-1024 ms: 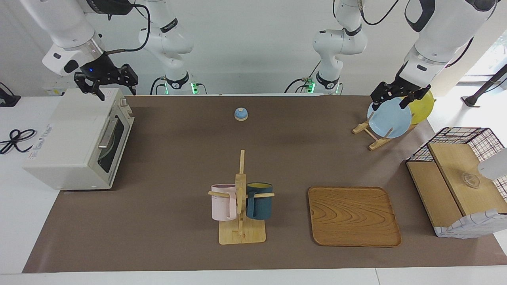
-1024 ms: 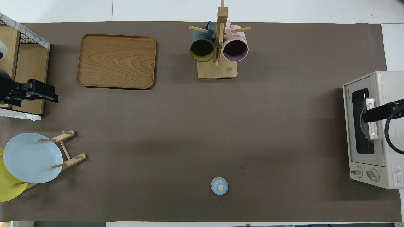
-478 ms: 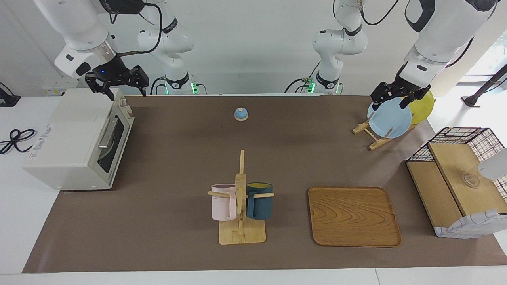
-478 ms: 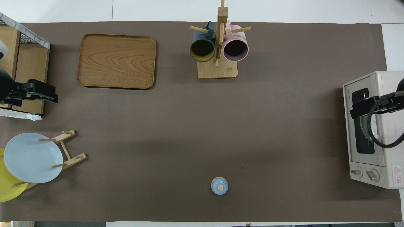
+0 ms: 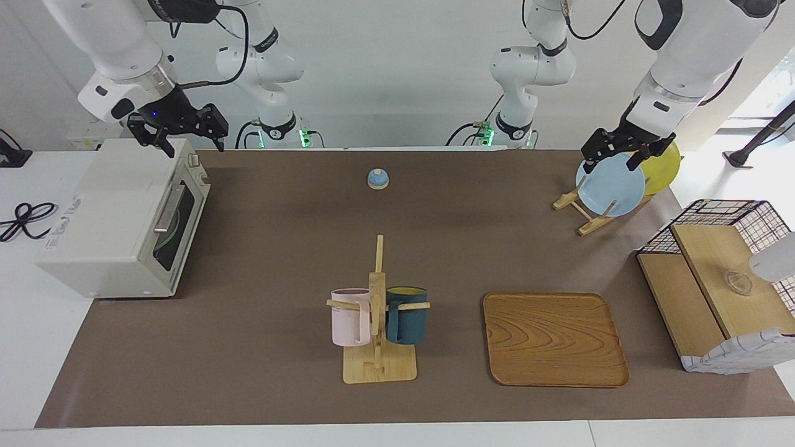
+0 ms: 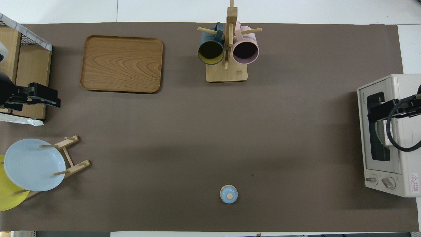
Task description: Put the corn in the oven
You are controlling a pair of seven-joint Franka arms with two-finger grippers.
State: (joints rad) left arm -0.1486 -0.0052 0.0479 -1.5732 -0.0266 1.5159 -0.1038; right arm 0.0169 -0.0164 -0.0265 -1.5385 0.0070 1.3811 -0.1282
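The oven (image 5: 118, 217) stands at the right arm's end, the tray (image 5: 554, 339) toward the left arm's.

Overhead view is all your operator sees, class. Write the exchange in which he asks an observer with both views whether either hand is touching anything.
Operator: Is the right hand on the oven door?
Observer: No. The right hand hangs open and empty in the air above the oven, clear of the door handle.
Operator: And the left hand?
Observer: The left hand hangs raised, open and empty, high in the air by the wooden shelf, well clear of the blue plate in the rack. It touches nothing.
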